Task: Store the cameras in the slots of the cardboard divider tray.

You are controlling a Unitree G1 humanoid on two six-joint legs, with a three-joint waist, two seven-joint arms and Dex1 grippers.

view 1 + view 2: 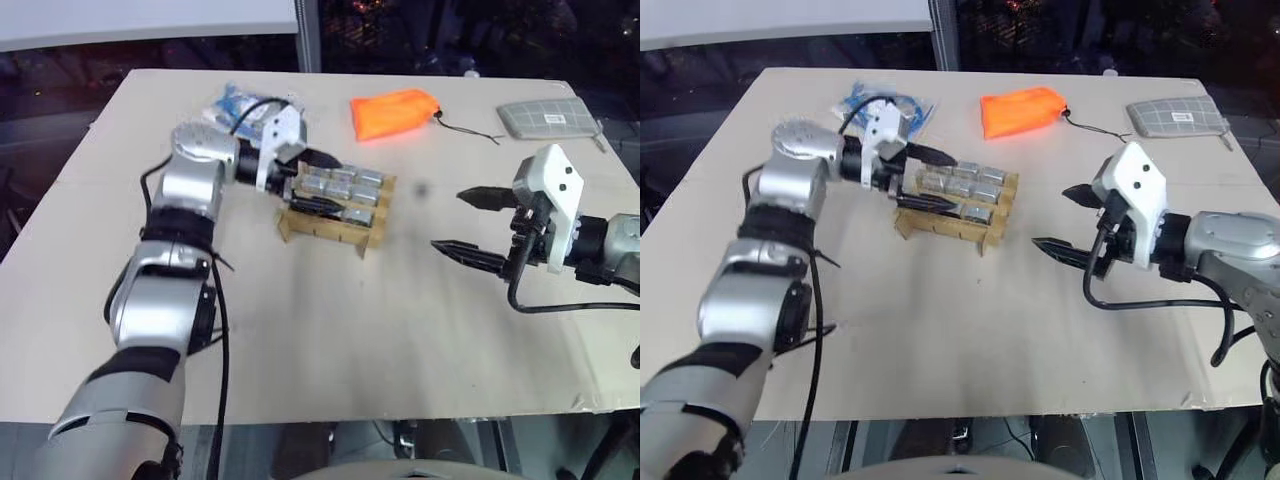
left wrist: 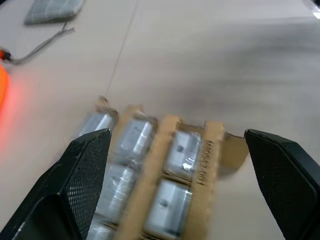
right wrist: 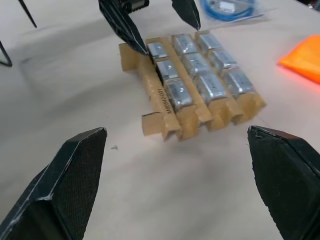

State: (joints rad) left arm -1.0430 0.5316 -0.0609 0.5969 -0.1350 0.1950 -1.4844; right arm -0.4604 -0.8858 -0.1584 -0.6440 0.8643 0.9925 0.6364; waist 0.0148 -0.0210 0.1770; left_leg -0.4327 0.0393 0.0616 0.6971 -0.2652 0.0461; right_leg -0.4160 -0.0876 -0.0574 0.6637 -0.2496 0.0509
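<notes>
The cameras (image 3: 195, 65) sit in the cardboard divider tray (image 3: 159, 100) (mid-table), pouch (image 1: 394, 112) behind it.

— Where are you looking from?
— Your head views look down over the table (image 1: 330, 330). Each wrist view sits close, facing the cardboard divider tray (image 3: 165, 117), which all four views share.

Dim, bluish light; blurred left wrist view.

A: What's the surface?
B: Pale beige table (image 1: 330, 330).
A: Lying directly on it?
B: Cardboard divider tray (image 1: 325, 228) near centre; orange pouch (image 1: 393, 112), grey checked pouch (image 1: 548, 117) and blue-white packet (image 1: 235, 105) along the far edge.
</notes>
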